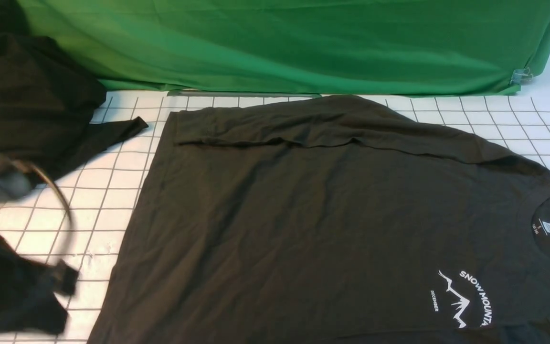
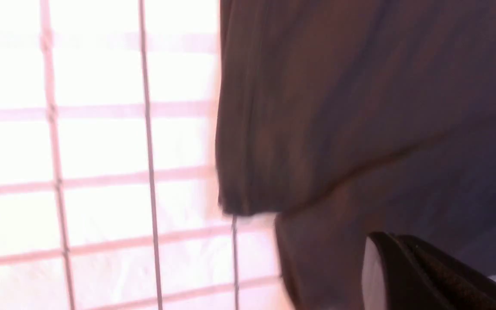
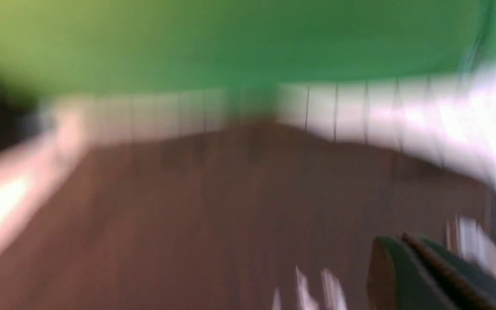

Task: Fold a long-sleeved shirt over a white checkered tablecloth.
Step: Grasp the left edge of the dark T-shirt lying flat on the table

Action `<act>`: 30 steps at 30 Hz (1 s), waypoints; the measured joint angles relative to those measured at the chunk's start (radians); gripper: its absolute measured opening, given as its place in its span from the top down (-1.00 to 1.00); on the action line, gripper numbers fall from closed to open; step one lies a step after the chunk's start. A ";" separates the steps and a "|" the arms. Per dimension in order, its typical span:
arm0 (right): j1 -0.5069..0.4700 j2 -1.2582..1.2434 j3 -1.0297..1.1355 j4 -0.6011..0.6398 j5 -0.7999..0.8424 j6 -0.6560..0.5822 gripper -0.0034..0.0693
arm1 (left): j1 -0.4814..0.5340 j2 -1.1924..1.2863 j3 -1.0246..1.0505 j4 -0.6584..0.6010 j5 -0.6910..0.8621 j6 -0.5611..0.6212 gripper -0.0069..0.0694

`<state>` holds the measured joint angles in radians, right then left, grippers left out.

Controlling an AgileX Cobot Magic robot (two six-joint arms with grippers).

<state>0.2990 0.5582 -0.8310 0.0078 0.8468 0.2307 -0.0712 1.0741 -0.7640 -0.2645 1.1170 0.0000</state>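
A large charcoal long-sleeved shirt [image 1: 303,220] lies spread flat across the centre and right of the front view. It rests on a white tablecloth [image 1: 112,191] ruled in thin grey squares, which covers the counter. The collar, with a white neck label, sits at the right edge of the frame. A white "SNOW MOUNTAIN" peak logo shows at lower right. 1 sleeve [image 1: 265,126] is already laid across the body along the shirt's upper edge in the frame, the other along its lower edge. A green cloth [image 1: 280,43] hangs across the top. A second dark garment [image 1: 22,95], with no print showing, is heaped at upper left, apart from the shirt.

The left arm [image 1: 12,286] is a dark blur at the lower left edge, on the shirt's hem side. Its wrist view shows only 1 finger of the left gripper [image 2: 407,271], over layered dark cloth and grid, but it is shut on nothing. The right gripper [image 3: 416,275] is absent from the front view. Its wrist view is heavily blurred and shows 1 finger over the shirt, but the gripper is shut too.

Judging from this layout, the sleeve folding is done. The next move likely calls for bringing the hem toward the collar without pulling the folded sleeves loose.
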 joint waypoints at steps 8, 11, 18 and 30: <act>0.151 0.372 -0.096 -0.018 0.229 -0.118 0.91 | -0.403 0.144 0.118 0.098 -0.088 -0.176 0.83; 0.156 0.414 -0.096 -0.008 0.218 -0.123 0.91 | -0.473 0.182 0.124 0.149 -0.092 -0.256 0.83; 0.158 0.432 -0.099 -0.008 0.169 -0.147 0.91 | -0.525 0.240 0.125 0.231 -0.212 -0.340 0.55; 0.158 0.432 -0.099 -0.008 0.147 -0.150 0.91 | -0.526 0.394 0.130 0.258 -0.315 -0.359 -0.44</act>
<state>0.4566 0.9904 -0.9297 0.0000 0.9934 0.0807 -0.5967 1.4677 -0.6344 -0.0061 0.8019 -0.3593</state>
